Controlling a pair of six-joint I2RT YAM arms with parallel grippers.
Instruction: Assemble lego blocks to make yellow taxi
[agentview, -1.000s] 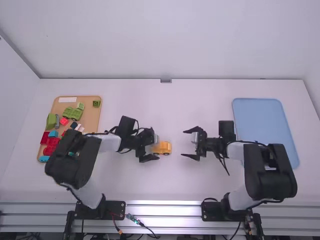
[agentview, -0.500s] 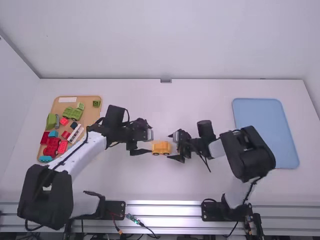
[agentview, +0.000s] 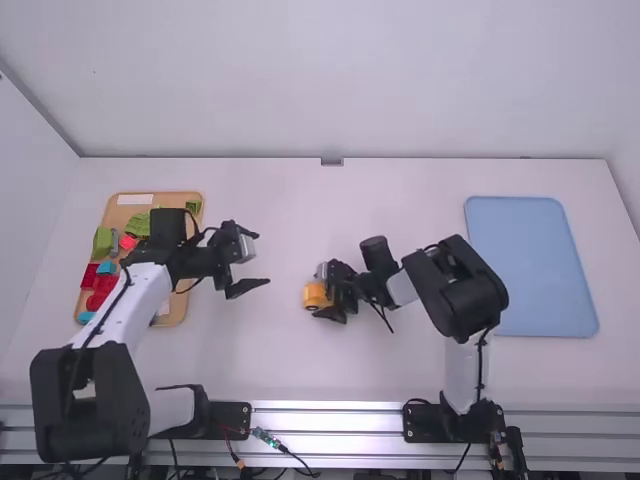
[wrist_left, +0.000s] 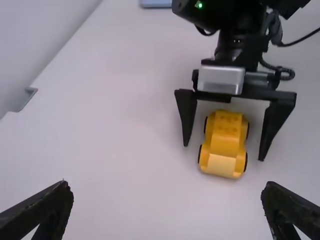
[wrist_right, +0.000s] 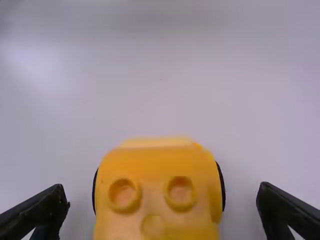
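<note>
The yellow car (agentview: 316, 296) stands on its wheels at the middle of the table. My right gripper (agentview: 322, 292) is open around it in the high view, one finger on each side, with gaps between. From the left wrist view, the car (wrist_left: 223, 145) has studs on its roof and black wheels. In the right wrist view, the car (wrist_right: 157, 200) lies between the spread fingertips of my right gripper (wrist_right: 162, 195). My left gripper (agentview: 262, 260) is open and holds nothing, between the wooden tray and the car; its fingertips (wrist_left: 167, 192) are wide apart in its wrist view.
A wooden tray (agentview: 178, 305) with red, green and blue blocks lies at the left, partly under the left arm. At the right is a blue tray (agentview: 530, 265). The table's far edge meets a white wall.
My left gripper has drawn back from the car toward the wooden tray. My right gripper has come leftward from the right until its open fingers flank the car.
</note>
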